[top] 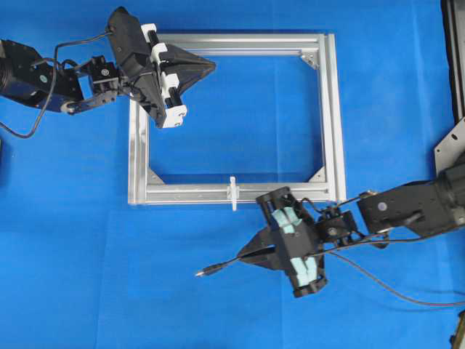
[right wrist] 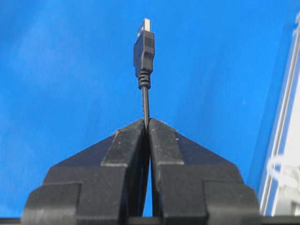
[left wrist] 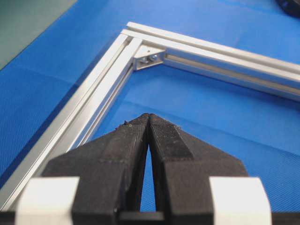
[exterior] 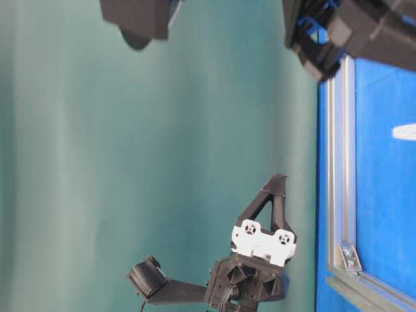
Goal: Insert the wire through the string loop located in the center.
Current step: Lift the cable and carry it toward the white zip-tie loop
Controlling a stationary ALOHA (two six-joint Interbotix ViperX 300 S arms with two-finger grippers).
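The wire (top: pixel 225 265) is a thin black cable ending in a slim metallic plug (top: pixel 200 274). My right gripper (top: pixel 252 255) is shut on it a short way behind the plug, below the frame's near bar. The rest of the cable trails off to the right. In the right wrist view the plug (right wrist: pixel 144 44) sticks out straight ahead of the shut gripper (right wrist: pixel 147 123). The string loop (top: pixel 233 193) stands white and upright across the near bar, up and left of my right gripper, and shows blurred as the loop (right wrist: pixel 285 171) at that view's right edge. My left gripper (top: pixel 211 65) is shut and empty.
A square aluminium frame (top: pixel 330 116) lies flat on the blue cloth. My left gripper (left wrist: pixel 148 117) hovers over its far left part, its fingertips pointing toward a bracketed corner (left wrist: pixel 149 57). A black and metal fixture (top: pixel 454 87) stands at the right edge.
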